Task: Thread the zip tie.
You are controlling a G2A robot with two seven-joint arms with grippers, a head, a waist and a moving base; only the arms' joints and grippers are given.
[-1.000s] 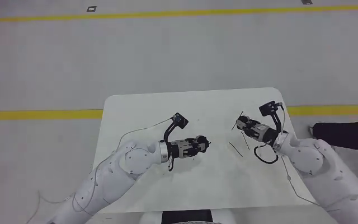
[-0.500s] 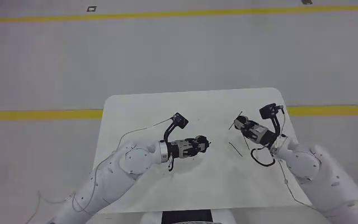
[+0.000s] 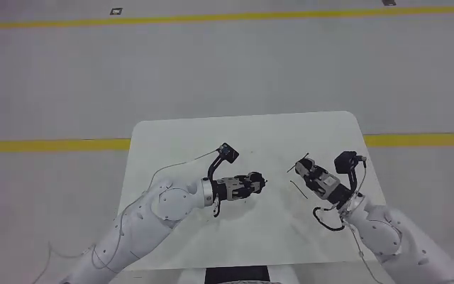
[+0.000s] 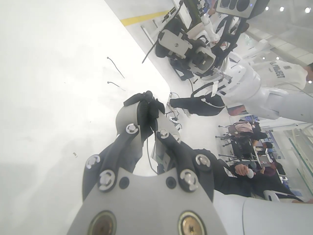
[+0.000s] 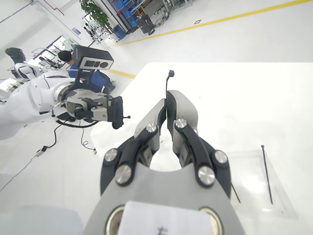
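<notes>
My right gripper (image 5: 166, 103) is shut on a black zip tie (image 5: 167, 84). The tie's head (image 5: 172, 73) sticks out past the fingertips, above the white table (image 3: 213, 142). From above, this gripper (image 3: 303, 167) hangs over the table's right part. My left gripper (image 4: 148, 99) is shut near the table's middle (image 3: 261, 182). Seen from the right wrist, a short black tip (image 5: 127, 117) pokes out of its fingers, apparently a zip tie end. The two grippers face each other a short way apart.
Two loose zip ties (image 4: 116, 67) (image 4: 115, 84) lie on the table between the arms, one seen from above (image 3: 298, 189). Both lie on a clear sheet (image 5: 281, 196). A person sits beyond the table's edge.
My right arm has drawn back toward the table's near edge, carrying its zip tie slightly toward the middle. The left arm has kept still.
</notes>
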